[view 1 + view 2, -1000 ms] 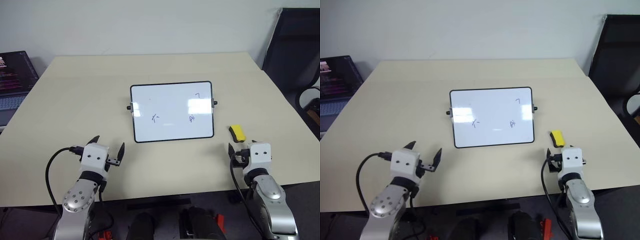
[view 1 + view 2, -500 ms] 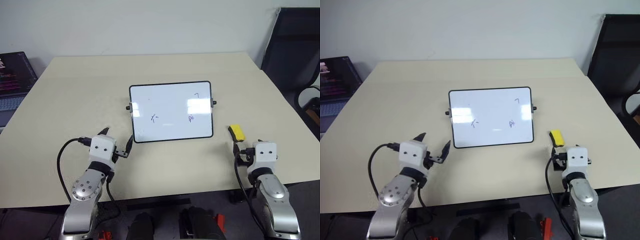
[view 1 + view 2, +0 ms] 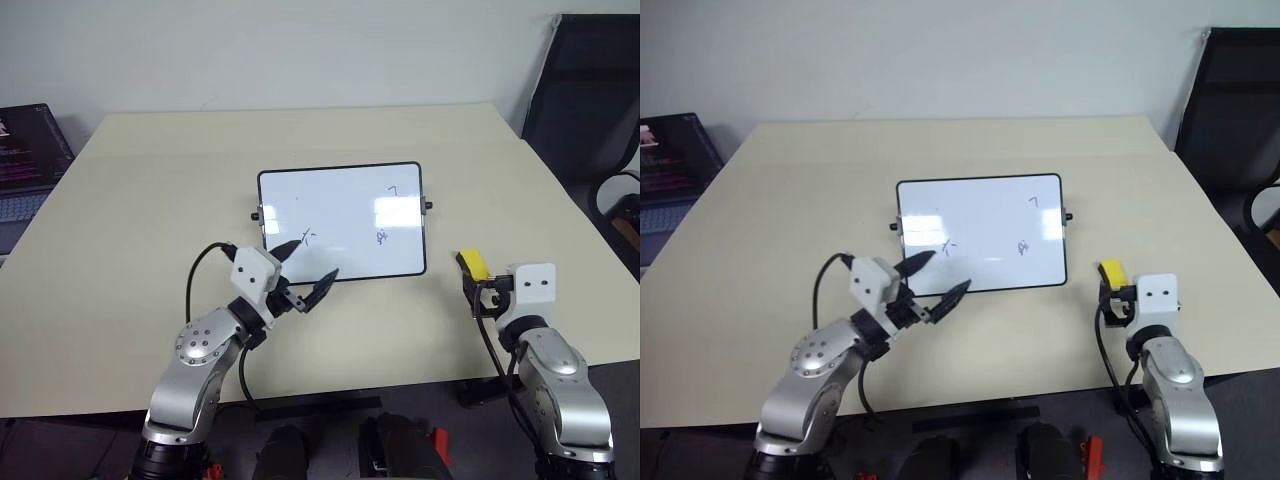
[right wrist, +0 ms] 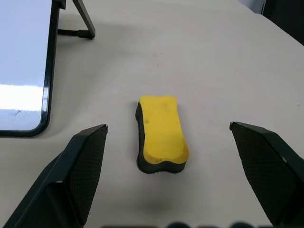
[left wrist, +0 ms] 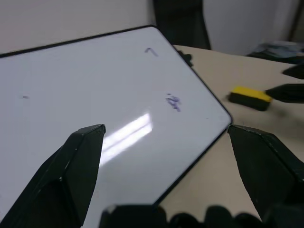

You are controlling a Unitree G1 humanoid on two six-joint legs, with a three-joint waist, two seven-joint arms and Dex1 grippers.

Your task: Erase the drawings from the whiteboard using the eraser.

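The whiteboard (image 3: pixel 340 205) stands propped at a tilt in the middle of the table, with a black frame. Its drawings are a hook (image 3: pixel 393 190), a small x (image 3: pixel 309 237) and a squiggle (image 3: pixel 382 237). My left gripper (image 3: pixel 317 258) is open over the board's near left corner, pointing right across the lower edge (image 5: pixel 190 166). The yellow eraser (image 3: pixel 473 264) lies flat on the table to the right of the board. My right gripper (image 4: pixel 167 127) is open just short of the eraser (image 4: pixel 161 133), which lies in line with the gap, touching neither finger.
A laptop (image 3: pixel 25 160) sits at the table's far left edge. A black chair (image 3: pixel 590 100) stands beyond the right edge. The board's black stand leg (image 4: pixel 78 21) rests on the table behind it, near the eraser.
My left gripper has swung right and forward from the near left of the table to the board's near left corner, turning to point right. My right gripper has edged up toward the eraser.
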